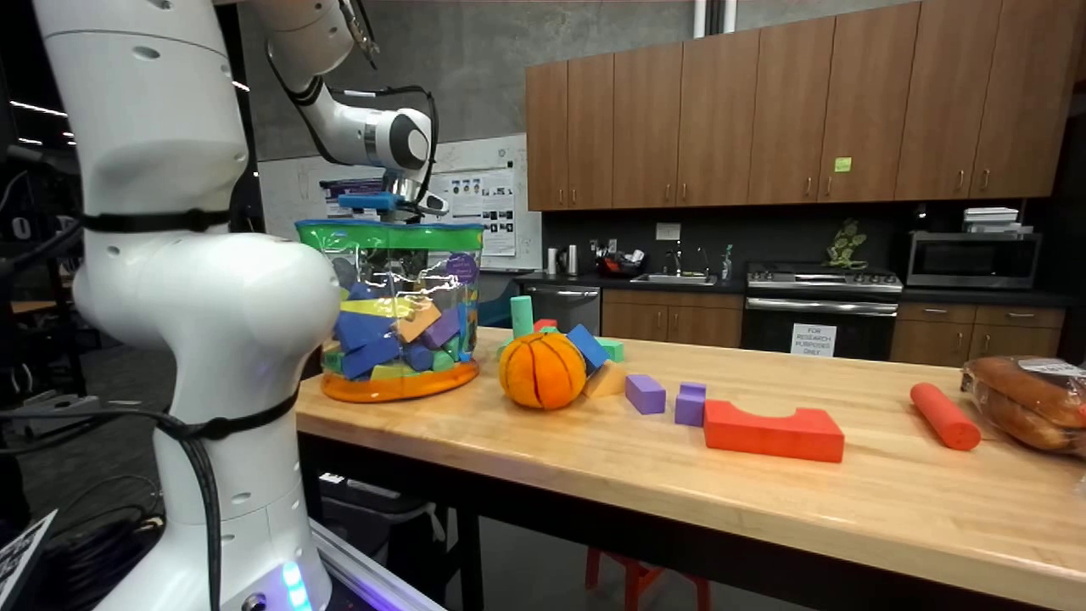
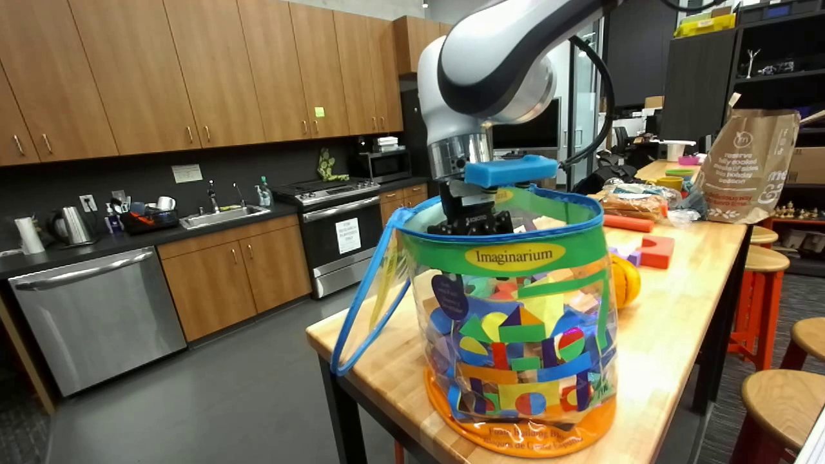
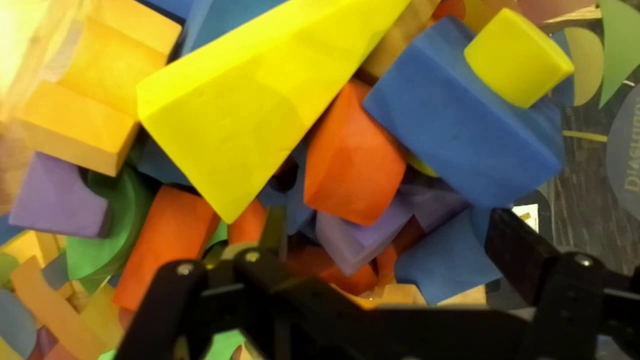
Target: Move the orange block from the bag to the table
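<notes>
At left in the wrist view, an orange-red oblong block lies inside the clear, bright-printed plastic bag on the light-wood desk; rightward, an orange-red angular block, perhaps likelier meant. Probably light, dentable foam: pinch opposite flat sides. Rightmost, the black gripper stands spread, holding nothing.

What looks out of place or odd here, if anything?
The orange ball on the table near the bag: round and dark-lined, it looks odd among plain building blocks. Nothing is visibly damaged.
</notes>
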Action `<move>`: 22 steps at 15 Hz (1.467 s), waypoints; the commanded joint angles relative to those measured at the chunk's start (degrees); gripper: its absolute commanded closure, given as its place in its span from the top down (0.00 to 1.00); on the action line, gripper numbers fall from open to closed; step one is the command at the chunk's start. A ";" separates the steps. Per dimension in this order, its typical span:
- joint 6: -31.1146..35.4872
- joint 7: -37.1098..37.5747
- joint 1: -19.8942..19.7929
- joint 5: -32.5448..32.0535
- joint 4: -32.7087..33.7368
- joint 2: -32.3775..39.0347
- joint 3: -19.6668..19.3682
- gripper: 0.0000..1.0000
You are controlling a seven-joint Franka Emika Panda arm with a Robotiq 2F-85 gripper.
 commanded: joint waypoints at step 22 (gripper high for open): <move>-2.70 -1.97 0.43 0.72 0.50 3.37 -0.12 0.77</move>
